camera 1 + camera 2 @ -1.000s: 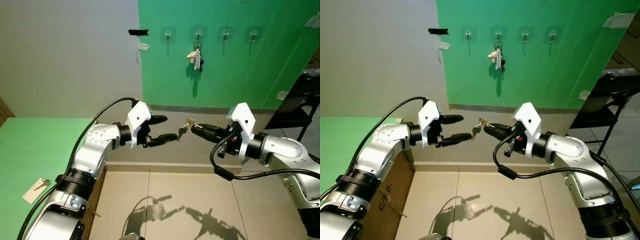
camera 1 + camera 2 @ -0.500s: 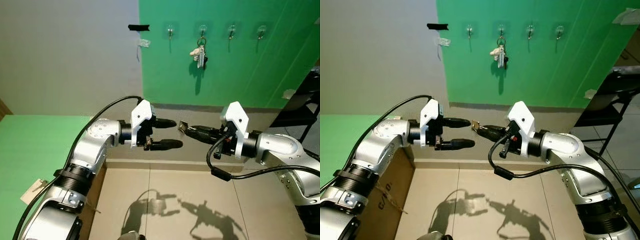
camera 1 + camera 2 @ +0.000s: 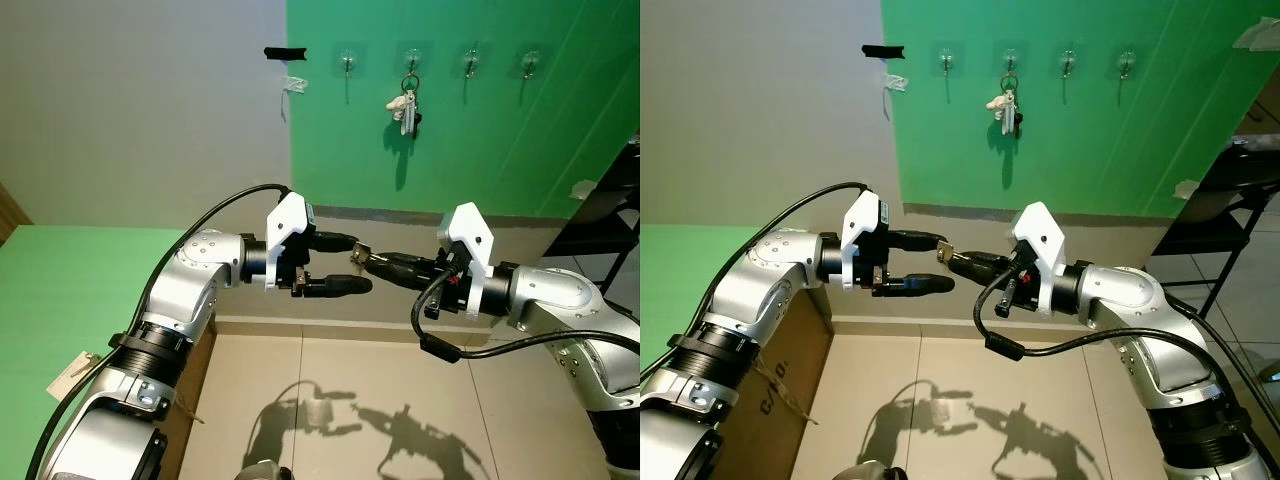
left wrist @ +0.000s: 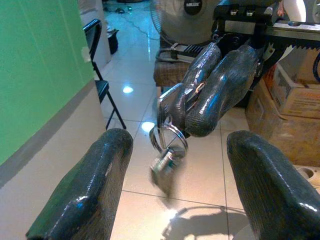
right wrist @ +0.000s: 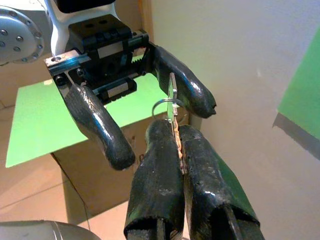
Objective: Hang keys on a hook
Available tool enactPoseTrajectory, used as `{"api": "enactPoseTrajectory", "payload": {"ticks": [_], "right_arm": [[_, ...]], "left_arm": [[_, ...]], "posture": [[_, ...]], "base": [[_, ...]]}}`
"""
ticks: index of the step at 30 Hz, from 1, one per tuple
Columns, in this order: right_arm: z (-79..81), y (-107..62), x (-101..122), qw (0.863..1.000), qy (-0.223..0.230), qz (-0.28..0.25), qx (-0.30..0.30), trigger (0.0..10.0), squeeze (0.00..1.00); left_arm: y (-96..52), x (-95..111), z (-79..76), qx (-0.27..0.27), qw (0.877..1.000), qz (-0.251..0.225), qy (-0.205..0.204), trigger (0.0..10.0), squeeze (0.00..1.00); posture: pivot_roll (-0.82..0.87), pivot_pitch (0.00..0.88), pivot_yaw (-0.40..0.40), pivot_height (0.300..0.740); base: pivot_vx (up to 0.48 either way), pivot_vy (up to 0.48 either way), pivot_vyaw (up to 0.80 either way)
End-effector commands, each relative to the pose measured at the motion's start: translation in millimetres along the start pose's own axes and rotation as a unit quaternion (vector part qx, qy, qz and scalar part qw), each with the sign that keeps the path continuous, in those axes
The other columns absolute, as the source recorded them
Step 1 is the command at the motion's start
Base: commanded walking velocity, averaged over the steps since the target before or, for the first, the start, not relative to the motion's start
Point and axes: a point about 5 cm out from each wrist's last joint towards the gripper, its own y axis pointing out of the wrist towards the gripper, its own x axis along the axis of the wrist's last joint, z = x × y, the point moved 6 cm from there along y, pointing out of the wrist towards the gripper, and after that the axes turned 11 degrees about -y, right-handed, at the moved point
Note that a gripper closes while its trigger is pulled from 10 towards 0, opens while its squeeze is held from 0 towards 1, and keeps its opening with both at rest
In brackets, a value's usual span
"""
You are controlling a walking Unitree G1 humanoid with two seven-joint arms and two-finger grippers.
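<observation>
Green wall (image 3: pixel 480 150), hooks (image 3: pixel 470 66), another key bunch (image 3: pixel 405 105) hanging.

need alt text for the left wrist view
The right claw, shut on a key ring, holds it between the open left claw's fingers. Behind are a tiled floor and a green wall.

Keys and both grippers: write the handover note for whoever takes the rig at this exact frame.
Right gripper: shut on the keys, held out at chest height.
Left gripper: open, one finger on each side of the keys, not closed on them.
Hooks: four in a row on the green wall; the second from the left carries another key bunch, the other three are free.
Done: keys picked up, brought between the left fingers.
Left: finish the pass if intended, step toward the wall, hang the ring on a free hook.
</observation>
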Motion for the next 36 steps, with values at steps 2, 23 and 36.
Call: {"api": "enactPoseTrajectory", "payload": {"ticks": [2, 23, 36], "right_arm": [[-1.5, 0.9, 15, 1.0, -0.011, -0.017, 0.003, 0.0, 0.0], [-6.0, 4.3, 34, 0.998, 0.008, -0.055, 0.0, 0.0, 0.0], [-4.2, 7.6, 35, 0.998, 0.012, -0.058, 0.006, 0.0, 0.0]], "left_arm": [[0.2, 2, -3.7, -0.011, 1.0, 0.002, 0.006, 10.0, 0.0], [3.2, -2, -2.0, -0.013, 1.0, -0.003, -0.014, 10.0, 0.0], [4.8, 1, -0.3, -0.008, 1.0, -0.014, -0.018, 9.9, 0.0]], "posture": [[-0.15, 0.0, 0.038, 0.74], [-0.16, 0.0, 0.032, 0.74], [-0.15, 0.0, 0.026, 0.74]], "base": [[0.0, 0.0, 0.0], [0.0, 0.0, 0.0], [0.0, 0.0, 0.0]]}}
